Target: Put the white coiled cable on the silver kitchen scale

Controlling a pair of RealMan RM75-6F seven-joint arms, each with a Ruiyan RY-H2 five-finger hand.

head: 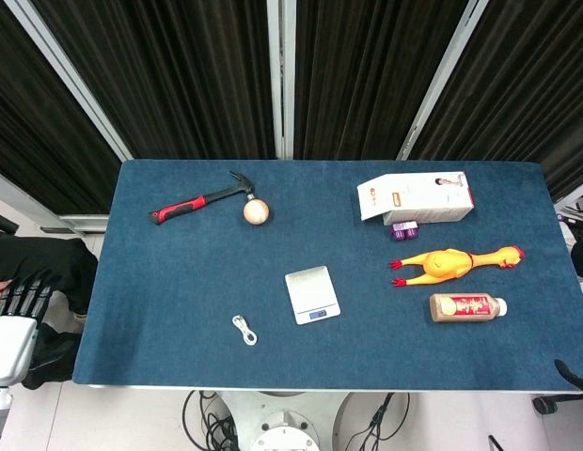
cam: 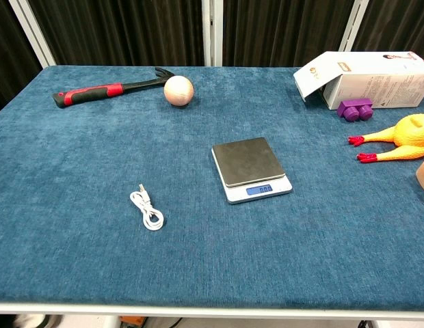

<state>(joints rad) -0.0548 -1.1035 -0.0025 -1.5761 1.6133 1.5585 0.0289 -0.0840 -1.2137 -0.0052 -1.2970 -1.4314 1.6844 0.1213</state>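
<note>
The white coiled cable (head: 244, 330) (cam: 147, 209) lies loose on the blue table cloth, near the front edge and left of centre. The silver kitchen scale (head: 312, 294) (cam: 251, 168) stands a short way to the cable's right and slightly further back, its platform bare and its display lit. My left hand (head: 23, 296) hangs off the table beyond its left edge, well away from the cable, dark fingers side by side and holding nothing. The right hand shows partly at the right edge of the head view.
A red-handled hammer (head: 199, 202) (cam: 106, 89) and a wooden ball (head: 256, 211) (cam: 178, 90) lie at the back left. At the right are a white box (head: 416, 197) (cam: 366, 78), a purple block (head: 404, 230), a rubber chicken (head: 451, 263) and a bottle (head: 467, 306).
</note>
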